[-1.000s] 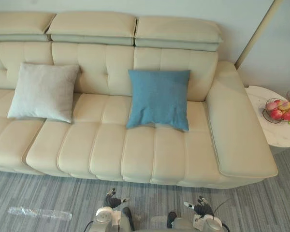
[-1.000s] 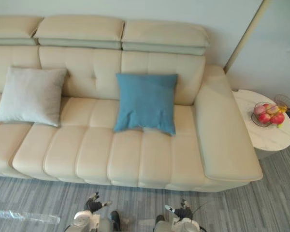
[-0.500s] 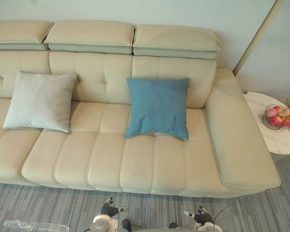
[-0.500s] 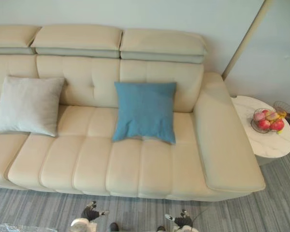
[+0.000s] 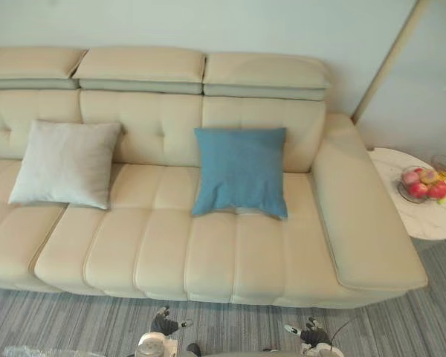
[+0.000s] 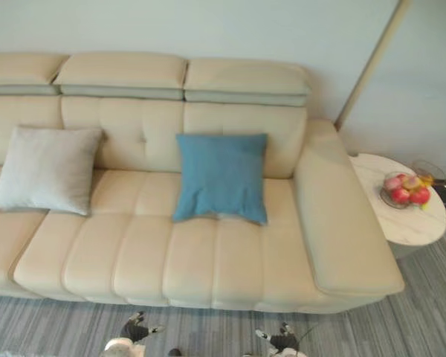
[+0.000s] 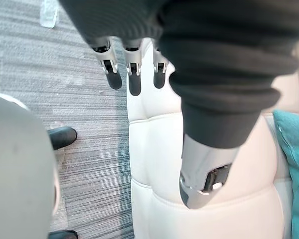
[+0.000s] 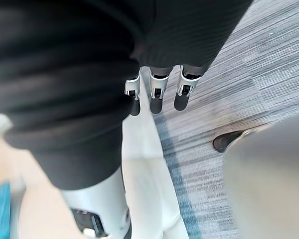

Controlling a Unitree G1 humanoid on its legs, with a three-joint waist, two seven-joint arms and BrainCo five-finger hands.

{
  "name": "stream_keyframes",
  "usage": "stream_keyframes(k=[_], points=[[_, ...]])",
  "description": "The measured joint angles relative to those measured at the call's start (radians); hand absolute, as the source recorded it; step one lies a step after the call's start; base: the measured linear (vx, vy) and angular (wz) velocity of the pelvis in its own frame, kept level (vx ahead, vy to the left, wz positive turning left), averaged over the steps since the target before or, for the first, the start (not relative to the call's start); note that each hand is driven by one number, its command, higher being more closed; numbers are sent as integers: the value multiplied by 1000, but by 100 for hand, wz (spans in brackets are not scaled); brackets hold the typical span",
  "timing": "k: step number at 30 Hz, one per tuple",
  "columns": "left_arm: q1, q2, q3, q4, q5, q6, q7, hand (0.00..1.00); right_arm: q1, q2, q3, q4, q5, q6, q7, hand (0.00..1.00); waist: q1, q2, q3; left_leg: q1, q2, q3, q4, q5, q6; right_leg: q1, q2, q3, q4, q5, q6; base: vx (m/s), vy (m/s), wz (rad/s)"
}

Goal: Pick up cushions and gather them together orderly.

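both left hand and right hand show loose, straight, seemingly empty fingers; grey cushion and blue cushion lie well beyond them.

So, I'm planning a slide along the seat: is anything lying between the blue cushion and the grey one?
Nothing visible does. Only the bare sofa seat lies between the blue cushion and the grey cushion, which stand apart.
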Motion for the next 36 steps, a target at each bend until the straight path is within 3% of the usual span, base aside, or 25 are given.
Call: stream_keyframes(k=[4, 5, 6, 7, 8, 9, 10, 12, 13, 14, 15, 16, 18, 19, 20, 21, 22, 23, 26, 28, 30, 34, 35, 36], points=[[0, 3, 1, 0, 3, 1, -1, 0, 13, 9, -3, -42, -1, 2, 6, 0, -22, -18, 1, 11, 11, 145, 8, -37, -5, -79, 44, 179, -13, 58, 2, -107, 25, -142], [-12, 3, -4, -1, 6, 1, -1, 0, 5, 11, 15, -54, -3, 7, 7, 0, -37, -21, 3, 9, 18, 229, 21, -44, -11, -104, 52, 189, -50, 88, -42, -79, 41, -202], [-23, 4, -6, -3, 13, 2, -1, 0, -8, 9, 44, -55, -20, 11, 7, 0, -37, -14, 6, -5, 51, 333, 34, -40, -2, -135, 38, 89, -75, 104, -115, -72, 26, -235], [-37, 13, -12, -7, 18, 2, 0, 0, -35, 11, 70, -50, -33, 16, 10, 0, -32, -14, 7, -12, 76, 405, 48, -41, -4, -178, 13, -83, -41, 96, -131, -41, 13, -189], [-43, 21, -17, -8, 18, 2, 0, 0, -43, 13, 79, -48, -37, 18, 12, 0, -33, -18, 9, -10, 83, 426, 54, -41, -3, -198, -3, -171, -13, 92, -137, 21, -36, -192], [-63, 43, -29, -8, 18, 3, -1, 0, -48, 16, 97, -50, -38, 18, 17, 0, -39, -33, 8, 0, 91, 475, 67, -41, -3, -198, -55, -432, 54, 107, -174, 65, -75, -186], [-73, 48, -24, -12, 18, 5, -1, 0, -39, 10, 97, -48, -39, 18, 16, 0, -39, -40, 11, 23, 92, 510, 89, -45, -6, -181, -73, -538, 68, 125, -174, 76, -110, -210], [-89, 48, -1, -20, 20, 6, 0, 0, -40, -2, 112, -57, -37, 14, 17, 0, -46, -31, 24, 34, 115, 555, 168, -48, -3, -184, -45, -523, 68, 170, -216, 14, -140, -148], [-91, 49, 4, -21, 19, 4, 1, 0, -48, -4, 123, -56, -40, 13, 17, 0, -47, -25, 27, 31, 120, 568, 182, -62, 33, -185, -23, -504, 46, 200, -228, -53, -106, -120], [-90, 43, 9, -21, 19, 1, 0, 0, -57, -16, 132, -51, -40, 13, 17, 0, -45, -16, 26, 39, 111, 562, 142, -75, 46, -184, 1, -483, 8, 226, -225, -55, -75, -155], [-86, 13, 23, -23, 18, -3, -2, 0, -72, -47, 138, -53, -41, 16, 18, 0, -49, 50, 12, 63, 137, 618, 74, -77, -12, -185, 4, -567, 63, 102, -198, 37, -92, -135], [-94, 10, 26, -24, 18, -3, -3, 0, -75, -40, 133, -53, -40, 18, 19, 0, -53, 36, 25, 82, 138, 647, 92, -81, -45, -207, -53, -617, 190, -29, -148, 82, -123, -132], [-88, 10, 44, -14, 15, 6, -7, 0, -73, -27, 135, -53, -42, 19, 23, 0, -46, 26, 42, 105, 164, 692, 138, -90, -65, -204, -28, -604, 202, -45, -167, 89, -169, -84], [-55, 1, 70, -2, 13, 17, -16, 0, -70, -23, 152, -53, -42, 19, 26, 0, -44, 21, 39, 95, 225, 700, 264, -93, -67, -194, 23, -543, 176, -50, -170, 152, -304, -124], [-17, -19, 79, -2, 7, 21, -21, 0, -71, -25, 164, -53, -41, 17, 29, 0, -38, 16, 41, 46, 289, 622, 443, -89, 8, -180, 69, -473, 146, -44, -182, 162, -304, -131], [-11, -25, 92, -13, 3, 19, -21, 0, -72, -27, 164, -54, -41, 16, 29, 0, -35, 19, 40, 26, 299, 572, 481, -95, 28, -176, 82, -455, 138, -43, -183, 151, -274, -167], [-11, -28, 99, -28, -7, 13, -21, 0, -82, -38, 166, -44, -40, 17, 30, 0, -16, 30, 51, -20, 263, 357, 561, -152, 7, -142, 135, -370, 85, -24, -196, 131, -167, -198], [-8, -32, 104, -25, -21, 13, -20, 0, -94, -49, 170, -28, -39, 15, 32, 0, -7, 32, 54, -57, 200, 210, 609, -199, 0, -95, 173, -289, 26, -1, -202, 147, -132, -205], [-8, -33, 95, -27, -57, 3, -20, 0, -84, -68, 170, -20, -36, 16, 31, 0, 4, 29, 59, -133, 101, 74, 585, -236, 1, -30, 214, -160, -31, 16, -184, 170, -68, -171], [-10, -36, 94, -30, -77, -3, -19, 0, -72, -85, 158, -20, -35, 16, 26, 0, 7, 34, 60, -187, 17, -40, 424, -231, 0, 5, 241, -38, -46, 19, -180, 196, -12, -176], [-11, -40, 95, -42, -81, -2, -19, 0, -73, -81, 137, -23, -30, 16, 23, 0, 20, 39, 64, -238, -32, -139, 293, -181, -7, 32, 248, 38, -77, 11, -191, 205, 30, -161], [-11, -57, 117, -55, -82, -2, -20, 0, -54, -61, 116, -32, -27, 16, 16, 0, 25, 59, 71, -286, -33, -212, 205, -86, 12, 75, 281, 141, -66, -13, -192, 280, 85, -119], [-3, -60, 117, -68, -83, -2, -20, 0, -47, -37, 104, -32, -27, 16, 16, 0, 32, 59, 69, -282, -29, -212, 197, -60, 39, 80, 293, 197, -31, -54, -184, 371, 159, -129], [6, -59, 117, -77, -83, -1, -21, 0, -38, -28, 85, -33, -27, 16, 17, 0, 36, 63, 66, -249, -13, -179, 196, -4, 35, 74, 295, 212, 34, -124, -187, 438, 197, -159]])
